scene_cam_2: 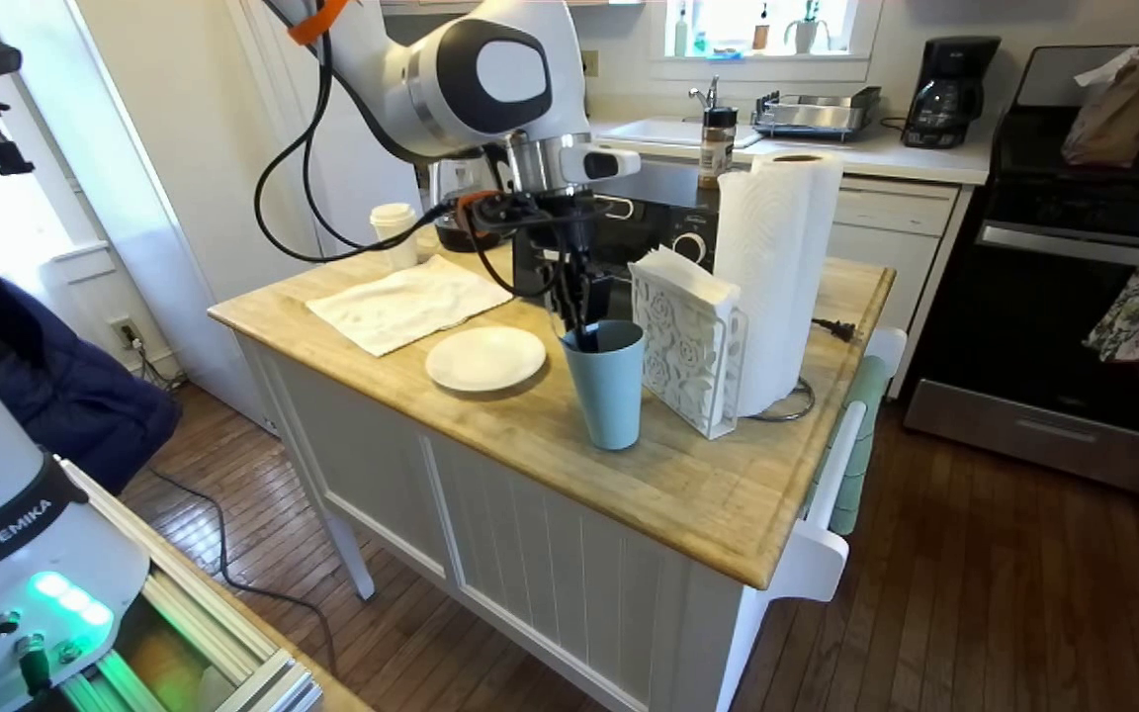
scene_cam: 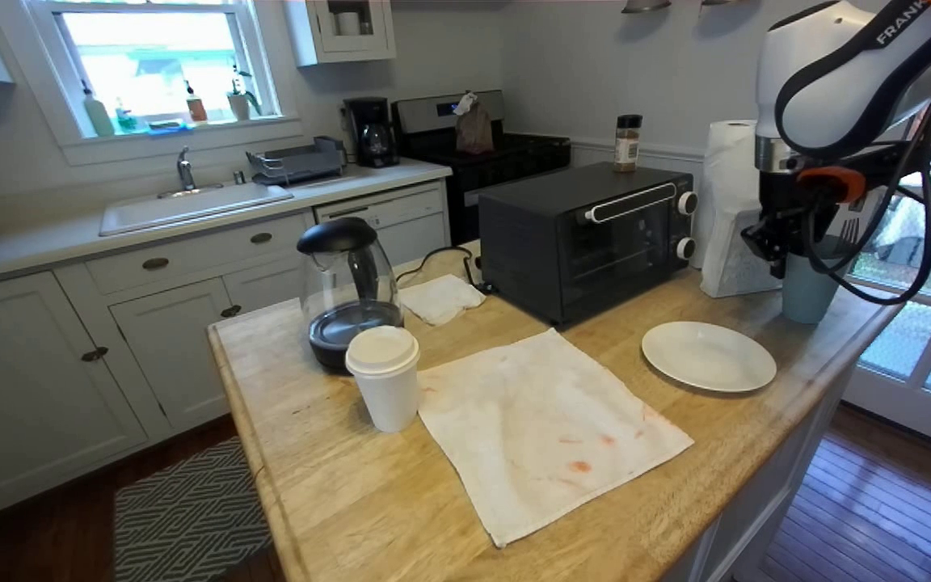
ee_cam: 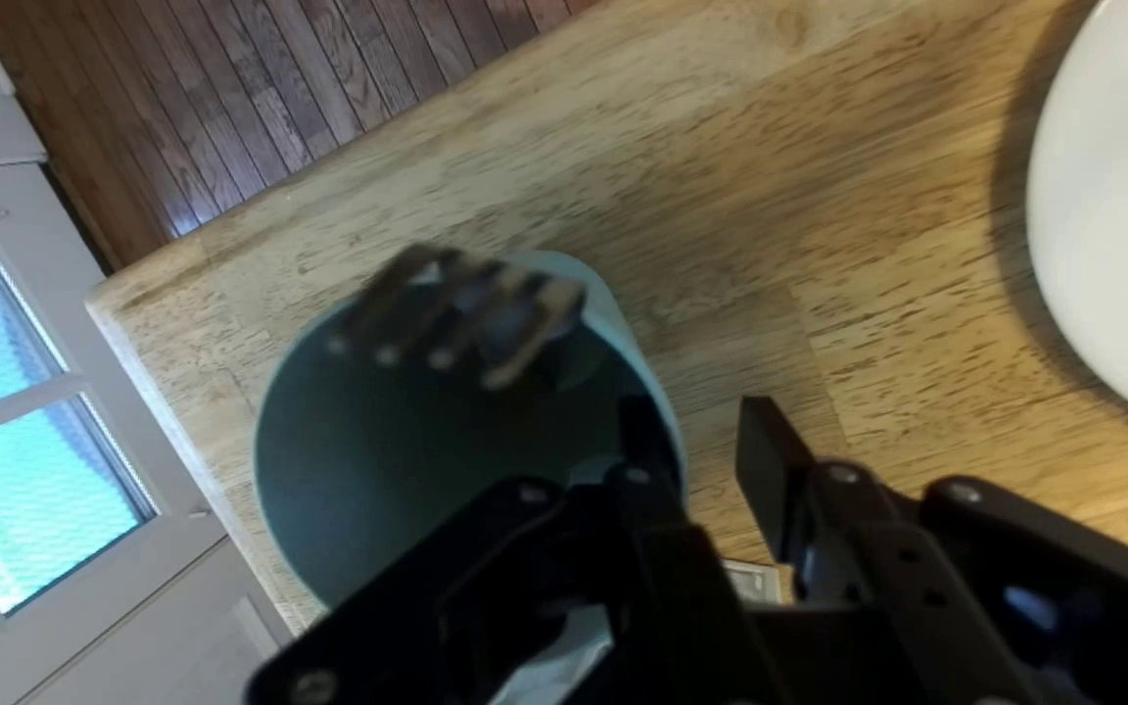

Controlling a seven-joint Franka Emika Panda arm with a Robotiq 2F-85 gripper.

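From where I stand, a flat white plate [scene_cam_2: 485, 358] is first on the left, lying on the wood table [scene_cam_2: 708, 504]. Next is the robot's black pincer [ee_cam: 701, 421], set over the left side of the mouth of a tall blue cup [scene_cam_2: 609, 405]. The cup stands straight up by the near edge, so its long way runs up and down, in line with the fingers [ee_cam: 768, 460]. Those two fingers are spread around the cup's rim [ee_cam: 650, 377]: in the wrist view one sits inside the cup and its mate is outside, on the plate's side. I see a bit of table between the rim and the outside finger, but I can't tell if the inside one touches. A fork [ee_cam: 482, 318] stands in the cup with its prongs up, apart from the fingers. Just to the right is a white napkin holder [scene_cam_2: 686, 356], and a roll of paper towels [scene_cam_2: 777, 287] is farther right and farther off. The arm [scene_cam_2: 510, 69] stretches in high from the left, then bends so the pincer hangs nearly straight down.
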